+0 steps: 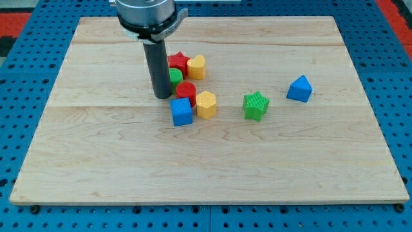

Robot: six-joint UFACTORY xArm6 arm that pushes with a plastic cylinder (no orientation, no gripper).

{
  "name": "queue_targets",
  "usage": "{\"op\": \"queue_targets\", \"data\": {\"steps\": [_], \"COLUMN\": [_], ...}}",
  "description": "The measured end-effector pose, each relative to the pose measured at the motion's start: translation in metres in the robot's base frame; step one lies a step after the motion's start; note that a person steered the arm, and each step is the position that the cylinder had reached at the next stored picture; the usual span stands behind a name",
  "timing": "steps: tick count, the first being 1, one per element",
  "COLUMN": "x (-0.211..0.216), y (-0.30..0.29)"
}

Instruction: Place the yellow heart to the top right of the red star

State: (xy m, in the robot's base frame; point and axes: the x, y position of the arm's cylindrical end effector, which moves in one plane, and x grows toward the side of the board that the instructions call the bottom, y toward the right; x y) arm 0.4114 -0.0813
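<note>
Yellow marks 2 blocks in the camera view, and the one that matters, the yellow heart [196, 66], sits touching the red star [177, 62] on that star's right side, in the cluster near the board's upper middle. My tip [162, 96] rests on the wooden board [96, 148] at the cluster's left edge, just beside a green block [175, 77], whose shape the rod partly hides, and a red cylinder [186, 92]. There are no fingers to speak of: the rod carries nothing and can only push, and whether it is pressing the green block I cannot tell.

From my tip the heart lies up and to the view's right, with the green block and the star between them. That is the relation the coming move turns on, as I judge it: the heart needs only a short nudge toward the view's top, so my tip would have to come round to the heart's lower side without dragging the star along.

Further blocks: a blue cube [182, 111] and a yellow hexagonal block [206, 104] below the cluster, a green star [255, 105] and a blue triangular block [299, 88] well apart on the right.
</note>
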Motion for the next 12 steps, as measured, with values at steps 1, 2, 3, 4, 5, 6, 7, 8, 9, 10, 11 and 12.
{"op": "queue_targets", "data": {"steps": [1, 2, 3, 4, 5, 6, 7, 8, 9, 10, 11, 12], "x": [-0.006, 0.000, -0.001, -0.076, -0.171, -0.164, -0.104, -0.041, -0.036, -0.034, -0.035, -0.049], "y": [0.006, -0.012, -0.026, -0.052, 0.001, 0.063, 0.121, 0.166, 0.124, 0.083, 0.032, 0.035]}}
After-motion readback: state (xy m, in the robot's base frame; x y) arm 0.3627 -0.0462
